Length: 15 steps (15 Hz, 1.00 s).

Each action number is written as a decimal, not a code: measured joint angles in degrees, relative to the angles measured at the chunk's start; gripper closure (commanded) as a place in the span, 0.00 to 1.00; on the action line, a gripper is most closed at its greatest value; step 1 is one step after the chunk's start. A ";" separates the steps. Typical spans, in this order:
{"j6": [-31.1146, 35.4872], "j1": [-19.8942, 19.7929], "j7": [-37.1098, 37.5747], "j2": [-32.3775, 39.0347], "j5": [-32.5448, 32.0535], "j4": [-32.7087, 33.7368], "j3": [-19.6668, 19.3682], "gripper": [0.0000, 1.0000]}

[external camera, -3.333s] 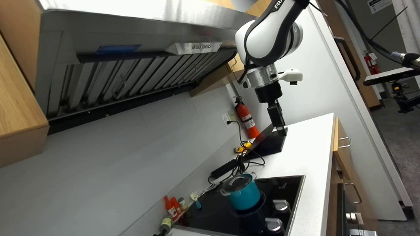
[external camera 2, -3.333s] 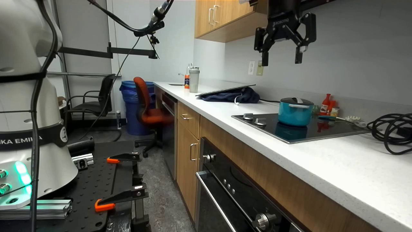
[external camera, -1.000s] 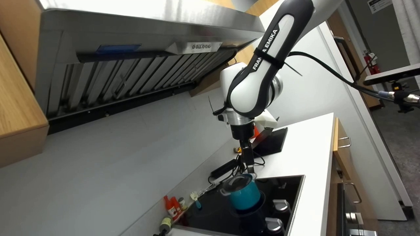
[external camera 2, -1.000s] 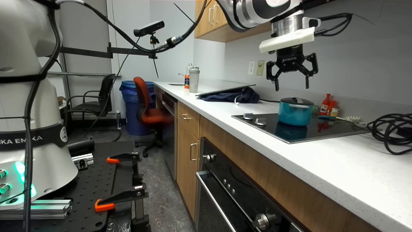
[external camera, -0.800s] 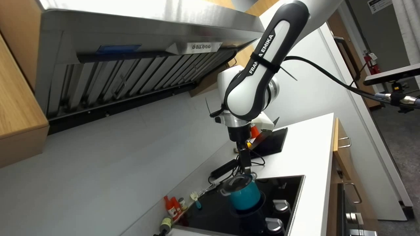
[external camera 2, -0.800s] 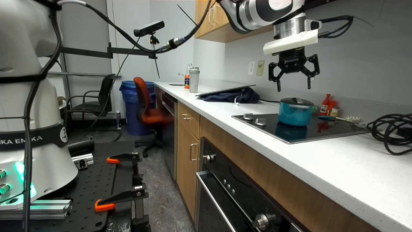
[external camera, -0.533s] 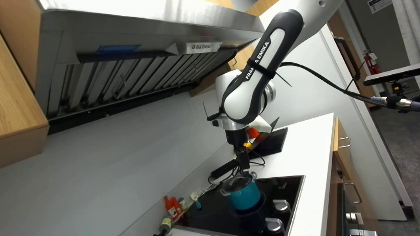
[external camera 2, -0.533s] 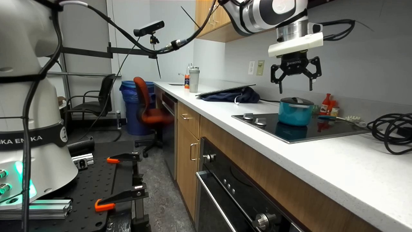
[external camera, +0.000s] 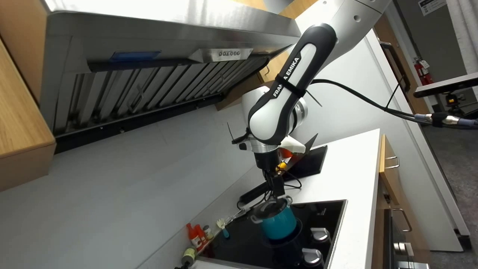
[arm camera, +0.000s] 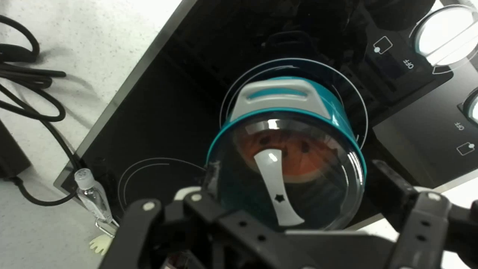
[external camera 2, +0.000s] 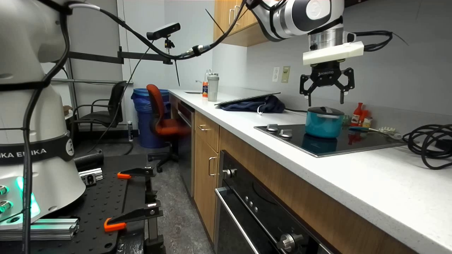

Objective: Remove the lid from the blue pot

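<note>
The small teal-blue pot [external camera 2: 323, 127] [external camera: 279, 225] [arm camera: 333, 104] stands upright on the black cooktop. Its glass lid [external camera 2: 325, 110] [external camera: 269, 209] [arm camera: 317, 203] lies on top, with a pale grey strap handle [arm camera: 274, 175] across it. A red watermelon-like piece [arm camera: 302, 164] shows through the glass. My gripper [external camera 2: 325, 102] [external camera: 277, 195] points down just above the lid, empty. In the wrist view the fingers of the gripper [arm camera: 299, 172] are spread wide, one on each side of the lid handle. In an exterior view a small gap shows between fingertips and lid.
Cooktop knobs [arm camera: 446, 35] stand beside the pot. A small clear bottle [arm camera: 93, 196] and coiled black cables [arm camera: 33, 89] lie near the cooktop edge. Red bottles [external camera 2: 356, 114] stand behind the pot by the wall. A range hood [external camera: 157, 86] hangs above.
My gripper has come across from the far counter to above the pot, and over the last second has sunk closer to the lid. The fingers stay open. The pot and lid have not moved.
</note>
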 measured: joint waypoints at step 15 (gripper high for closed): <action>-3.52 -0.01 -3.22 5.08 0.05 6.66 1.25 0.38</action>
